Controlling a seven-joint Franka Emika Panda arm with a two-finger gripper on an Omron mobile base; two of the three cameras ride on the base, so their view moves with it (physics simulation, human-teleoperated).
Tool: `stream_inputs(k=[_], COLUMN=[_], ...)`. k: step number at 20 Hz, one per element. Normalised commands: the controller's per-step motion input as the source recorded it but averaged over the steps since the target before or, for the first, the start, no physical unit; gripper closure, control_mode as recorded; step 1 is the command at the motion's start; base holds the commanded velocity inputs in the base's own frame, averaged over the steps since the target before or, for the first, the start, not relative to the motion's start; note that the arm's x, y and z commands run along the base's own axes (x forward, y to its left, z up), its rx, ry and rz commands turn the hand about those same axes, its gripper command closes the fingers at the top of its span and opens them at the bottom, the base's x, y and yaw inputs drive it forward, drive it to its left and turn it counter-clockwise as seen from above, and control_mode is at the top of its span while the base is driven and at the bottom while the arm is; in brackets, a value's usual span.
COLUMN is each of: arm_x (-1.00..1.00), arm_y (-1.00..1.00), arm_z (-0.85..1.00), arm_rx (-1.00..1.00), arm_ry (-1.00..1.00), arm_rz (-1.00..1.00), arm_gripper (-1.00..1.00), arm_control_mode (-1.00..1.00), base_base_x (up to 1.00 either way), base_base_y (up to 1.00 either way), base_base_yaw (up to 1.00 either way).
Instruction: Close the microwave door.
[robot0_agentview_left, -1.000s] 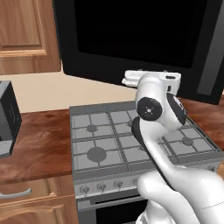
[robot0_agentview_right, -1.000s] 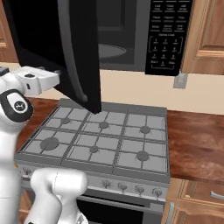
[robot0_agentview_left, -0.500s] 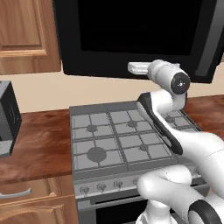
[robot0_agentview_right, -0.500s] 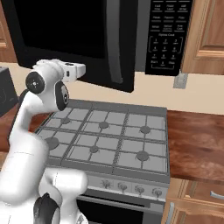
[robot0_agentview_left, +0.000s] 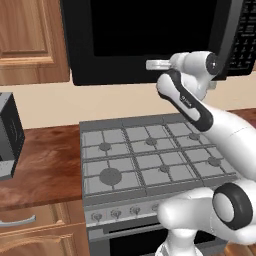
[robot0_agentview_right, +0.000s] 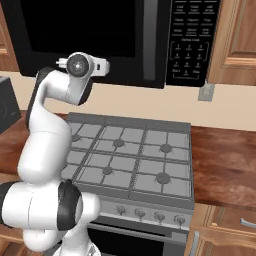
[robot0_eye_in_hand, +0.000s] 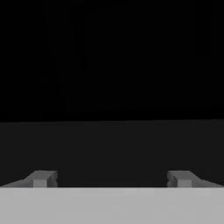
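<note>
We saw the microwave door above the stove, nearly flush with the black keypad panel, its long grey handle bar standing upright just left of that panel. Our pincer was spread wide, holding nothing, with both fingertips pointing at the door's dark lower band from close by. From the left base view, the white hand lay against the door's lower edge. A wooden countertop flanked the stove.

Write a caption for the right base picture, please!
The robot's gripper presses the microwave door nearly shut above the stove.
</note>
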Motion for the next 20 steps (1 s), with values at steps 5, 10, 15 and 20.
stream_inputs(k=[5, 10, 15, 20], arm_x=[0.38, 0.4, 0.13, -0.66], arm_y=[0.0, 0.0, 0.0, 0.0], arm_z=[0.0, -0.03, 0.0, 0.06], arm_rx=[0.01, 0.0, 0.0, 0.0], arm_ry=[0.06, 0.0, 0.0, -0.04], arm_rz=[0.04, 0.0, 0.0, 0.0], arm_gripper=[-1.0, -1.0, -1.0, -1.0], arm_control_mode=[-1.0, -1.0, -1.0, -1.0], base_base_x=[0.0, 0.0, 0.0, 0.0], base_base_y=[0.0, 0.0, 0.0, 0.0], base_base_yaw=[0.0, 0.0, 0.0, 0.0])
